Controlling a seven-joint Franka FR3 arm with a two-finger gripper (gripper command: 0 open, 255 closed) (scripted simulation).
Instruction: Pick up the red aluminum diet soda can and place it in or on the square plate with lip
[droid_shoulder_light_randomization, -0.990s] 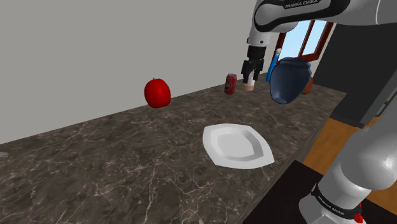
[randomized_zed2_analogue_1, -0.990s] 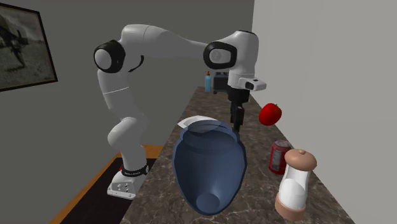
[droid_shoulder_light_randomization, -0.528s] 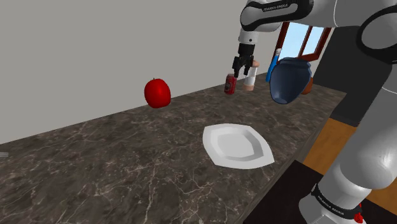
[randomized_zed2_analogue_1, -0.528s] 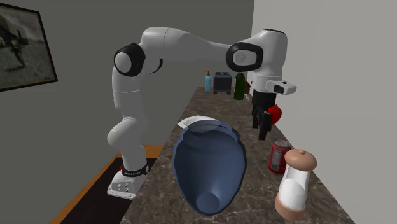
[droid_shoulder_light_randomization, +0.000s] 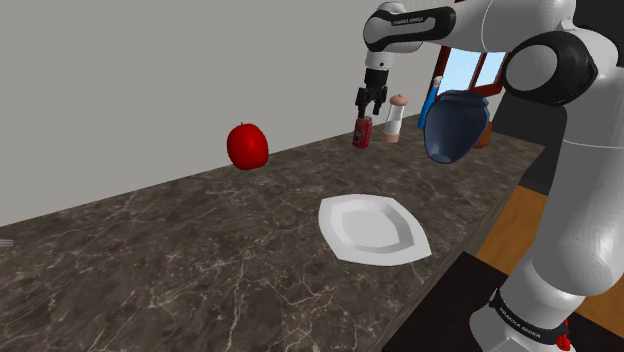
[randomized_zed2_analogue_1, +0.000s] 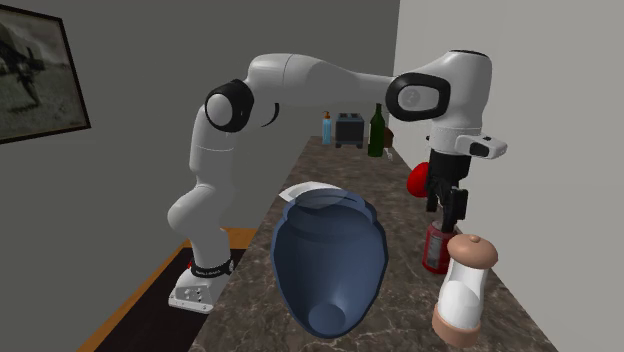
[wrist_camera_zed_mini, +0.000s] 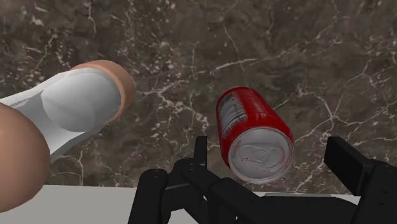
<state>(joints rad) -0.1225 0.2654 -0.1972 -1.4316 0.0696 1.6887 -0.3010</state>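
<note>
Here's the red can (wrist_camera_zed_mini: 254, 135), upright on the dark marbled counter (wrist_camera_zed_mini: 286, 51), silver top facing straight up at the pincer (wrist_camera_zed_mini: 272, 159)! The pincer hangs just above it, fingers (wrist_camera_zed_mini: 350, 165) spread wide, one on either side of the can's top and neither touching it. Nothing is gripped. Just beside the can, outside one finger, stands a white shaker (wrist_camera_zed_mini: 73, 118) with a tan cap. A big blue vase (droid_shoulder_light_randomization: 453, 125) sits near the shaker, a little farther from the pincer. A red fruit (droid_shoulder_light_randomization: 247, 146) rests the other way along the wall. The white square plate (droid_shoulder_light_randomization: 372, 227) lies well apart from the pincer, toward the counter's front edge.
</note>
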